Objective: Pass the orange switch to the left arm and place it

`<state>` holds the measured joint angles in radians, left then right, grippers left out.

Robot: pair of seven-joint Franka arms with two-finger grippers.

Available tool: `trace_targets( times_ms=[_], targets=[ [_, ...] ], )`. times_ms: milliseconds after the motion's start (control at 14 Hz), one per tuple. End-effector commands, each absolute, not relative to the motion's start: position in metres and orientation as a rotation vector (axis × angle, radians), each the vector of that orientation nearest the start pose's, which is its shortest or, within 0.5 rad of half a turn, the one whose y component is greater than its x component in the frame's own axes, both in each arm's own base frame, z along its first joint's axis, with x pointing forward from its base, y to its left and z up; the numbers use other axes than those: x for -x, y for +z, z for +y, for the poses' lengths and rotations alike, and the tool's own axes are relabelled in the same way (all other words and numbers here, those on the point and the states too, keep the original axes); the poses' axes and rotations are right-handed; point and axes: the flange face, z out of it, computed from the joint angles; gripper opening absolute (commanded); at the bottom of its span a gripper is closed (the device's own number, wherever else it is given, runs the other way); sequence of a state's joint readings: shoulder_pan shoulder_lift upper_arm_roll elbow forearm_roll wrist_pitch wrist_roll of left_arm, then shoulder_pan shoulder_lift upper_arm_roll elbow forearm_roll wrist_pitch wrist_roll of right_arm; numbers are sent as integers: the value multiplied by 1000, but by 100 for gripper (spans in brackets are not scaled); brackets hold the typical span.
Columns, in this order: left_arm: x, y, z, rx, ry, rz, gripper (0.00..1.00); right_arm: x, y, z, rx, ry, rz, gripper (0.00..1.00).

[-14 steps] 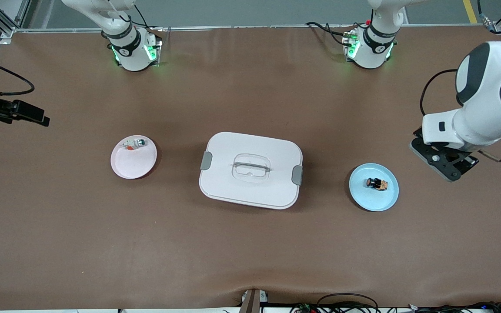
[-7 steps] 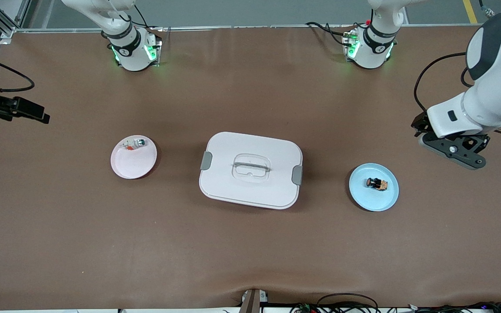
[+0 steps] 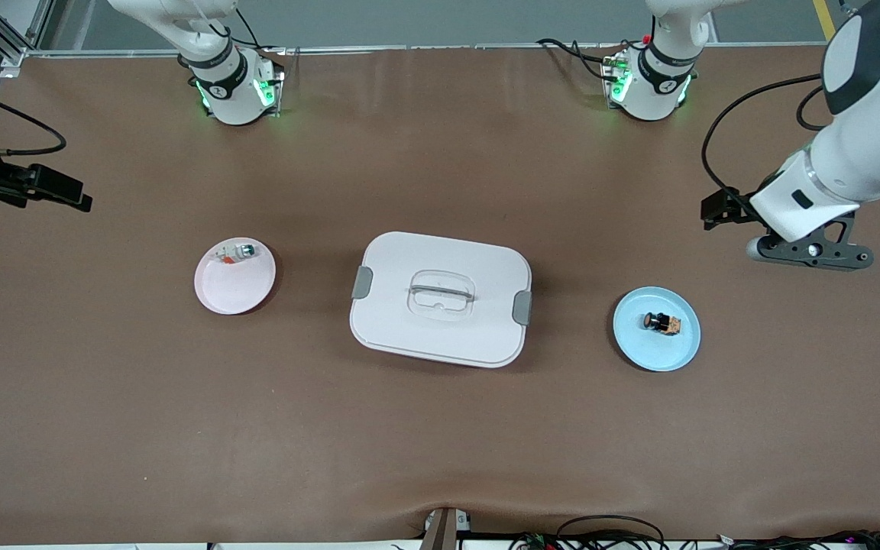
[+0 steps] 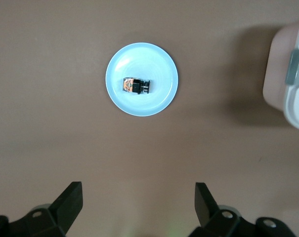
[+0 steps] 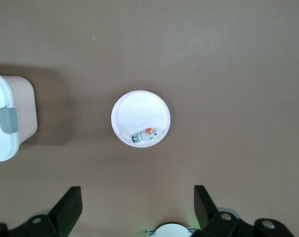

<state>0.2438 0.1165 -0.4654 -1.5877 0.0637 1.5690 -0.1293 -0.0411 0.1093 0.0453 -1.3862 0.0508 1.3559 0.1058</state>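
Status: you are at the start of the transfer; nothing is gripped yet.

The orange switch [image 3: 661, 323] lies on its side on the blue plate [image 3: 658, 351], toward the left arm's end of the bench [image 3: 440, 443]. In the left wrist view the switch [image 4: 135, 86] sits near the middle of the plate [image 4: 159, 96], ahead of the left end effector [image 4: 138, 200] and well apart from it. That end effector is up in the air over bare bench beside the plate, fingers [image 4: 70, 197] spread wide, holding nothing.

The right end effector [image 5: 137, 200] is also in the air over bare bench at the right arm's end, fingers wide and empty. Ahead of it you see the pink plate [image 5: 134, 111] carrying the whitish switch with green cap [image 5: 143, 137], which is not your target. Only the edge of this arm shows in the front view [image 3: 43, 187].

The box [image 3: 440, 298] stands shut between the two plates, latches [image 3: 362, 282] in place. It shows at the edge of both wrist views.

Done: nothing that the frames show. Left, as I judge it:
- bring the left end effector over the blue plate, descend, grip the orange switch
- lift high enough to clear the box
- hand over to the right end effector
- set down, probably at the pink plate

Watch: the switch is small and boxy, so it may shift on the plate when pinched.
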Motion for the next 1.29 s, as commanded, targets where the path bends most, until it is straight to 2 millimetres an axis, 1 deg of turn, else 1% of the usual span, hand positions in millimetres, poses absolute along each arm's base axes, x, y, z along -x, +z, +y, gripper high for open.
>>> trace_targets(
  times_ms=[0, 71, 286, 357, 429, 571, 643, 786, 857, 1071, 1214],
  targets=[
    [-563, 568, -112, 3106, 175, -17, 100, -556, 635, 9, 3078, 194, 134, 100],
    [-564, 569, -109, 3106, 173, -46, 100, -556, 635, 10, 3076, 194, 132, 100],
    [-565, 575, -93, 3099, 177, -61, 100, -557, 634, 9, 3076, 194, 134, 100],
    [-565, 590, -83, 3088, 173, -90, 100, -557, 634, 6, 3076, 194, 146, 100],
    [-567, 600, -77, 3085, 162, -103, 100, -557, 634, 5, 3073, 194, 147, 100],
    [-569, 610, -63, 3085, 131, -136, 100, -558, 635, 3, 3073, 179, 152, 100],
    [-570, 608, -56, 3078, 134, -153, 100, -559, 635, 1, 3072, 181, 157, 100],
    [-572, 605, -50, 3042, 131, -146, 100, -559, 637, 1, 3072, 172, 157, 100],
    [-570, 610, -50, 3040, 118, -149, 100, -559, 638, 0, 3072, 165, 160, 100],
    [-568, 614, -52, 3038, 110, -164, 100, -562, 641, -1, 3071, 115, 168, 100],
    [-568, 622, -52, 3042, 88, -158, 100, -564, 643, -2, 3071, 85, 171, 100]
  ],
)
